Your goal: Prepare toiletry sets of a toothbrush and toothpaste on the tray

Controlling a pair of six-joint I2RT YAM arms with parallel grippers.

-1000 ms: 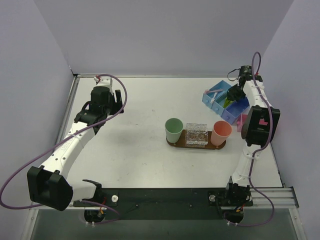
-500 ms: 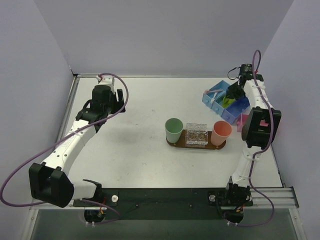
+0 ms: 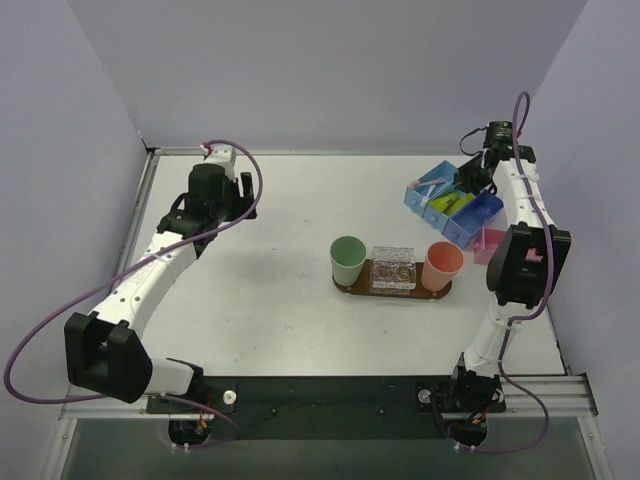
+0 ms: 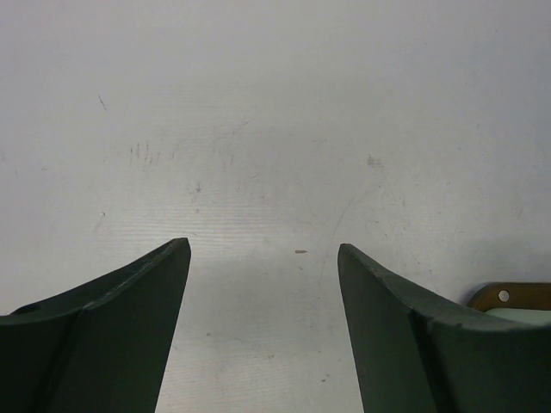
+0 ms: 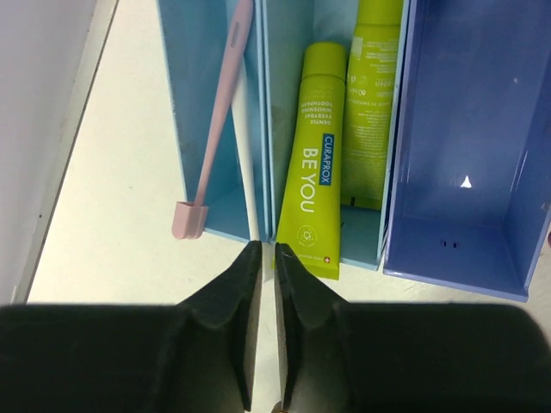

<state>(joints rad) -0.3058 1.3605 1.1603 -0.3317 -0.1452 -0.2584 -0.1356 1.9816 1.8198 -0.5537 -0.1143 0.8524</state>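
Note:
In the right wrist view my right gripper [image 5: 267, 248] is shut, and the near end of a thin white toothbrush [image 5: 244, 163] lies below its fingertips. The rest of that brush leans in the bin's light-blue compartment beside a pink toothbrush [image 5: 215, 112]. Two lime-green toothpaste tubes [image 5: 312, 163] [image 5: 372, 103] lie in the middle compartment. The dark wooden tray [image 3: 392, 293] sits at the table's centre, well left of this gripper [image 3: 470, 182]. My left gripper [image 4: 263, 249] hangs open over bare table at the far left [image 3: 238, 200].
On the tray stand a mint cup [image 3: 347, 258], a clear box [image 3: 393, 268] and a salmon cup [image 3: 441, 265]. The blue bin [image 3: 480, 205] has an empty dark-blue compartment [image 5: 465, 129]. A pink box [image 3: 487, 243] lies near the right wall.
My right arm has risen and drawn back from the bin with its jaws staying shut. The left arm has shifted slightly toward the back wall, still open.

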